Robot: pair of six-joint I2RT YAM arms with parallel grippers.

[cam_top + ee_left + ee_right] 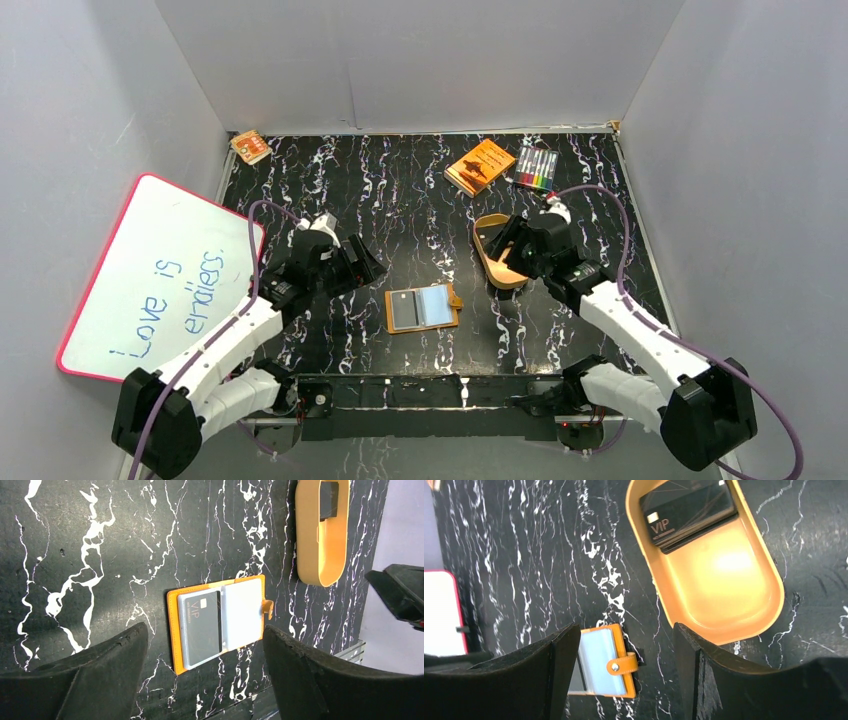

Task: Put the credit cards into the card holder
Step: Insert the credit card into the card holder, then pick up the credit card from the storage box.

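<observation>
With left fingers (115,660) and right fingers (549,660) both spread empty, best lower the right pair onto the dark credit cards (688,511) stacked at the top end of the tray (744,605), pinching one edge only, then cross to the card holder (423,308) open mid-frame on the bench (400,200).

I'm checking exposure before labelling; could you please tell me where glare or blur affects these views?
Right wrist: a bright hotspot washes out the floor of the gold tray. Left wrist: one sleeve of the card holder glares near white. Top external: evenly lit and sharp.
</observation>
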